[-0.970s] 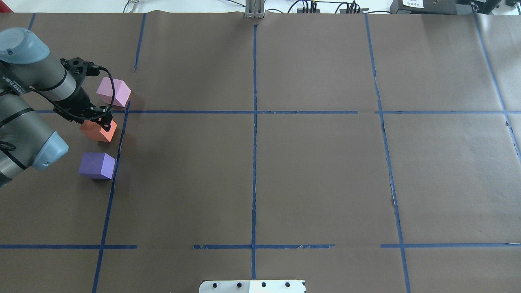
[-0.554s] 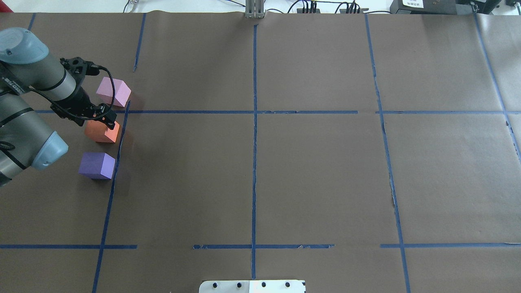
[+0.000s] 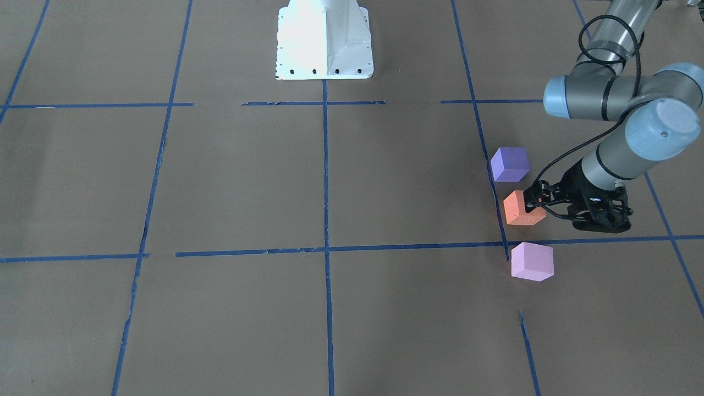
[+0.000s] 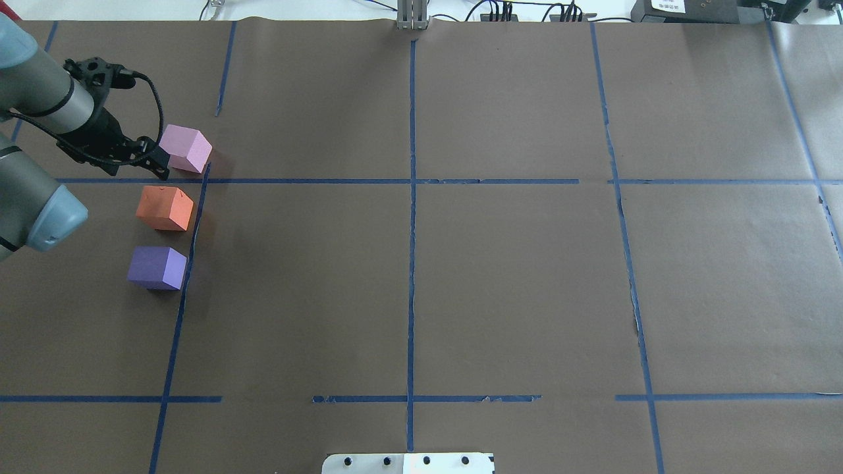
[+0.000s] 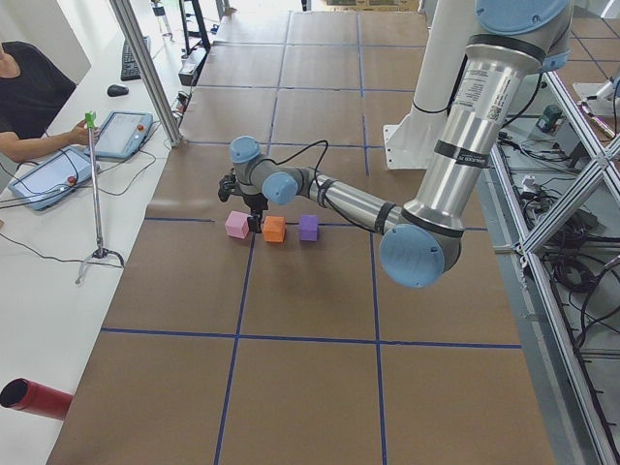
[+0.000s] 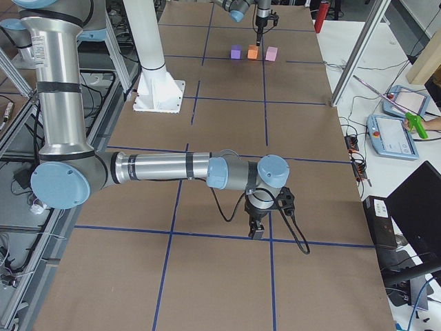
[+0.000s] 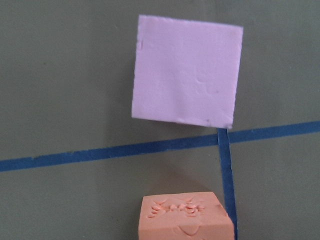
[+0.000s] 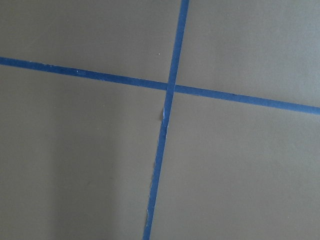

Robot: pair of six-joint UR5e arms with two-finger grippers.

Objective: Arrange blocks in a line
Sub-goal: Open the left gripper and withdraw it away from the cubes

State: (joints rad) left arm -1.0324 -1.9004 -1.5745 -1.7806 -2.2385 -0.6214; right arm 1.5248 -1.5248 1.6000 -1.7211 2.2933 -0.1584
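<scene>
Pinch the pink cube (image 4: 186,149), likely light and squashy, across flat faces; left end effector (image 4: 160,169) empty, opening unclear.

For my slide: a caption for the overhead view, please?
Pink block, orange block and purple block in a row along blue tape, left pincer hanging nearby.

Pink block (image 4: 186,149), dented orange block (image 4: 165,208) and violet block (image 4: 157,268) stand apart in a row, seemingly flat.
</scene>
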